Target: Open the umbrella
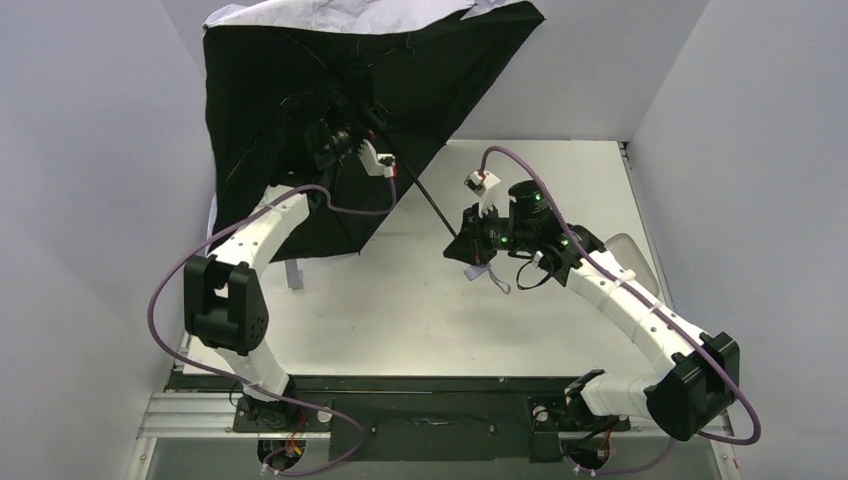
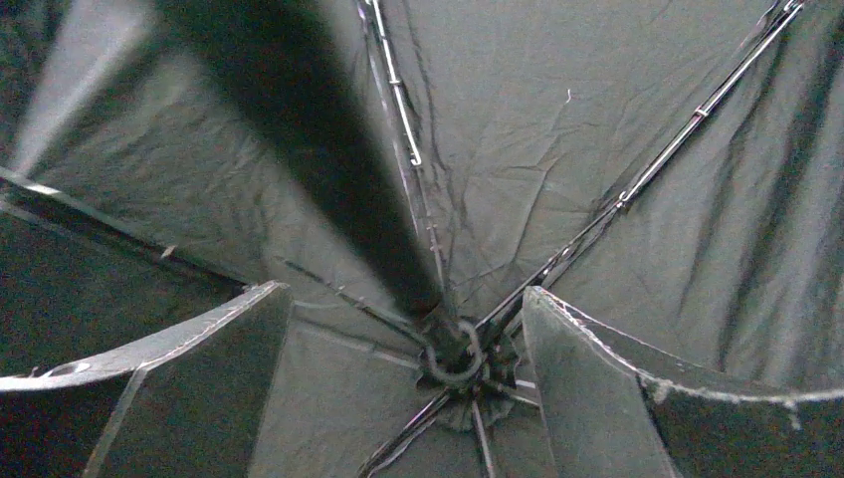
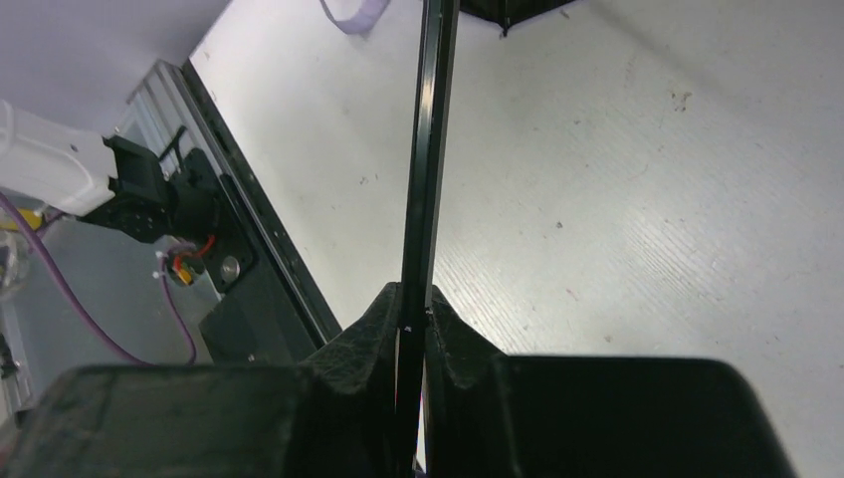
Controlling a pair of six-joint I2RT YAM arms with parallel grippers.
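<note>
The umbrella (image 1: 280, 90) is spread open at the back left, tilted on its side. Its black lining faces me and the pale lilac outside (image 1: 330, 12) shows along the top edge. My left gripper (image 1: 345, 135) is inside the canopy, open. In the left wrist view its fingers (image 2: 199, 349) stand wide apart on either side of the rib hub (image 2: 458, 358), not touching it. The thin black shaft (image 1: 425, 195) runs down to the right into my right gripper (image 1: 470, 243), which is shut on it (image 3: 428, 149). The handle is hidden behind that gripper.
A lilac strap (image 1: 293, 275) hangs from the canopy's lower edge onto the white table (image 1: 560, 170). Another strap loop (image 1: 497, 277) dangles under the right gripper. A pale oval object (image 1: 630, 245) lies behind the right arm. Grey walls close in on both sides.
</note>
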